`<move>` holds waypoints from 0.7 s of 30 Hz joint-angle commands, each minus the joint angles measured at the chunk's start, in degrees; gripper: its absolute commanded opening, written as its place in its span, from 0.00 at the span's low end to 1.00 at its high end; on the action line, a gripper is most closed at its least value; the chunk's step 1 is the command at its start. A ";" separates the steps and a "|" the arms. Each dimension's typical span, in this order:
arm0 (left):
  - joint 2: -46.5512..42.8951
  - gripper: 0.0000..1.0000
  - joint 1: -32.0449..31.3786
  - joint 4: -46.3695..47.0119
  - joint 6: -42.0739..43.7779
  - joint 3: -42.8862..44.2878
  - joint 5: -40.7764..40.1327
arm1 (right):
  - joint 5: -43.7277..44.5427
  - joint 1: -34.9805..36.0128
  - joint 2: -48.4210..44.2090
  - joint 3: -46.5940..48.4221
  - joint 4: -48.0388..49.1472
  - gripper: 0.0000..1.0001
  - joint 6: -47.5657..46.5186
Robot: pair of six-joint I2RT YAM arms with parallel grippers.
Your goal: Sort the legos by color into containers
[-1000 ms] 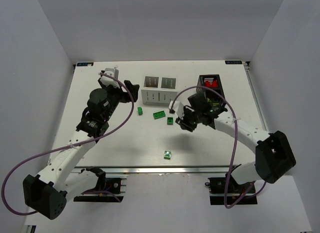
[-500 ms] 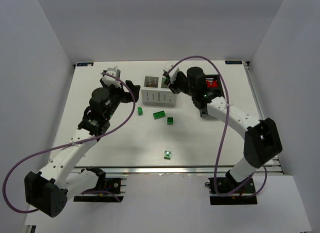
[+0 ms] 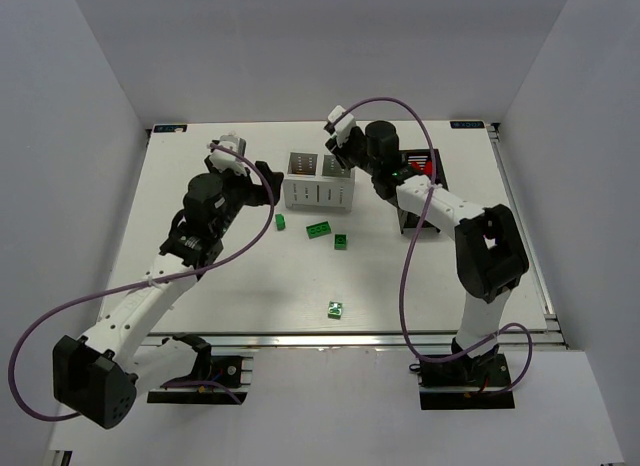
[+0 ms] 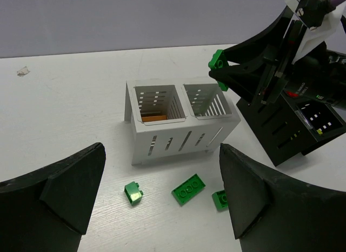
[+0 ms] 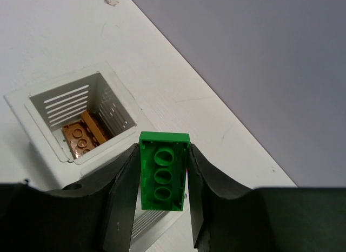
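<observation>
Pinching a green brick [image 5: 163,179] across its width, the right gripper [image 5: 162,150] shows the brick's hollow underside, long axis running twelve to six; the left gripper [image 4: 161,150] gapes wide, empty.

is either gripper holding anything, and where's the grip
The right gripper holds a green lego, its fingers pressing the two long sides, underside toward the wrist camera. The left gripper is open and empty.
</observation>
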 commanded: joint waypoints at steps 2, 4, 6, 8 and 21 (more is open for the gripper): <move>0.66 0.95 -0.19 -0.38 1.02 0.21 0.52 | -2.66 -1.12 1.42 4.58 0.49 0.06 2.58; 0.93 0.95 -0.19 -0.65 1.20 0.30 0.96 | -2.75 -1.12 2.39 5.37 -0.74 0.21 2.58; 1.54 0.95 -0.19 -0.74 1.29 0.65 1.66 | -3.71 -1.21 3.88 6.60 -3.28 0.39 2.32; 1.89 0.95 -0.19 -0.91 1.29 0.82 2.36 | -5.81 -1.56 4.76 7.31 -5.13 0.54 1.96; 2.51 0.98 -0.19 -0.12 0.06 -0.49 -1.49 | -2.23 -2.00 -6.37 0.30 -3.39 0.90 4.42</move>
